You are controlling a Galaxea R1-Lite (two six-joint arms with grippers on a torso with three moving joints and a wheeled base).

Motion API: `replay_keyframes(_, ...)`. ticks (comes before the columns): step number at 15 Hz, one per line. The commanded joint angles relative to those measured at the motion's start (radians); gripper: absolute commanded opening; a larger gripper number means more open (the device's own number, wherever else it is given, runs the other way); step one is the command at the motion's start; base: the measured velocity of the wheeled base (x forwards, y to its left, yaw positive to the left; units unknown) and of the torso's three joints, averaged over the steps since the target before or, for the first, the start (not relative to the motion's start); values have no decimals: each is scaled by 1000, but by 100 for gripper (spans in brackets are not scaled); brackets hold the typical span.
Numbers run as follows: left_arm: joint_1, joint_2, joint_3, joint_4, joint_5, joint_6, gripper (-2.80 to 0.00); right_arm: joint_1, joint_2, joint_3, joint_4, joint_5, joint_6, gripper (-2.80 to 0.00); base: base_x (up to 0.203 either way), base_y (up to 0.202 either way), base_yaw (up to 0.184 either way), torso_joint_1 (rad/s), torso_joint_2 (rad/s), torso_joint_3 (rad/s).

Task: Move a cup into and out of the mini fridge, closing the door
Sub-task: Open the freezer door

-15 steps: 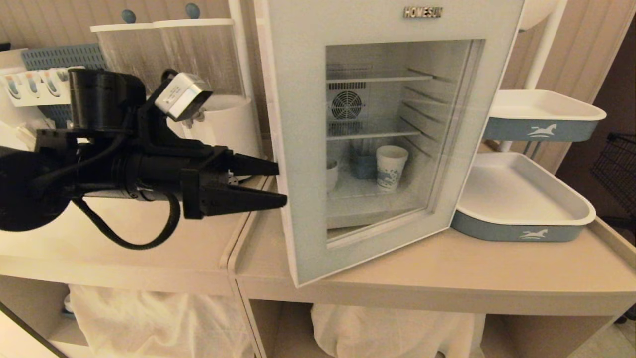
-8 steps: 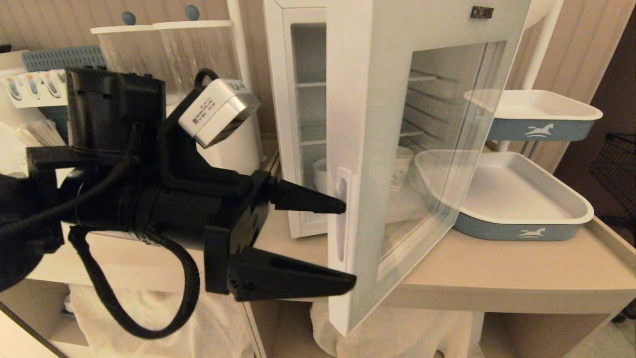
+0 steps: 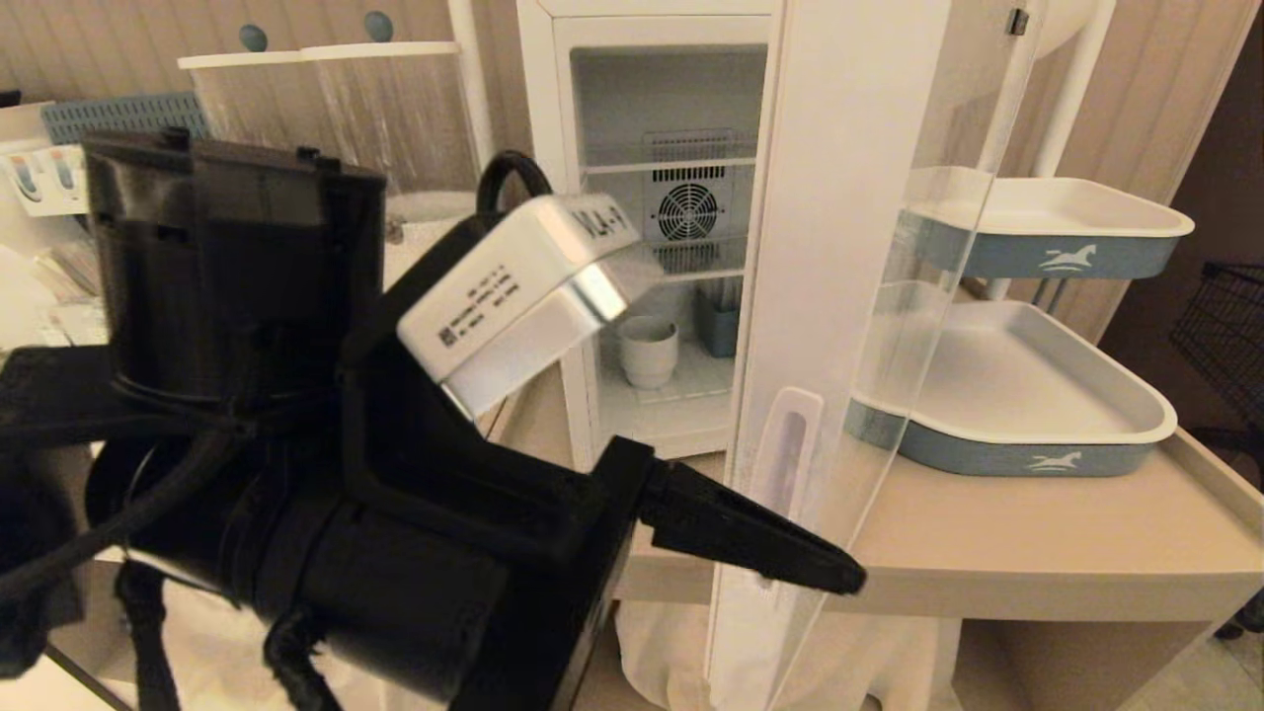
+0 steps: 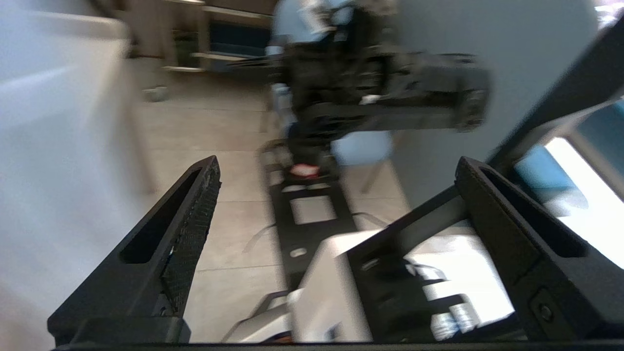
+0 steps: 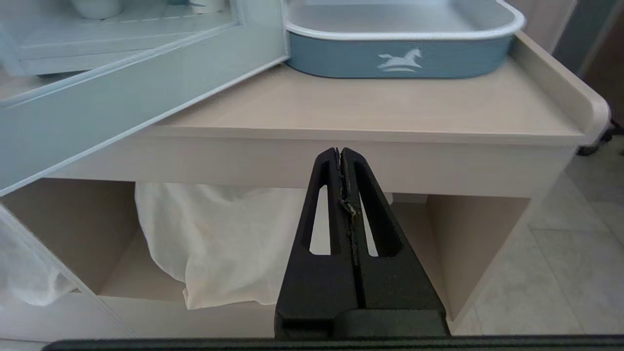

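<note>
Mini fridge [image 3: 553,247] holds the cup [image 3: 648,350]; only wrist view shows left gripper [image 4: 336,168] wide open, empty.

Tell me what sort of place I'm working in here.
Probably a cafe-style drinks counter: a white glass-door mini fridge holding a squat white ceramic cup, clear cylindrical drink dispensers and blue-and-white serving trays.

Head view looking down at the open mini fridge [image 3: 657,247] up close, right wrist view low, counter [image 5: 390,112] edge shared, left wrist view blurred
</note>
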Motion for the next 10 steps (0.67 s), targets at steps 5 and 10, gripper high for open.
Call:
replay_keyframes(5,-164,-111,109,-2,177,-18,0,1,0,0,1,0,-1,-280,0,0,0,0,0,0)
replay_keyframes(10,28,-222,188,-5,199,-5,0,1,0,0,2,0,-1,-280,0,0,0,0,0,0)
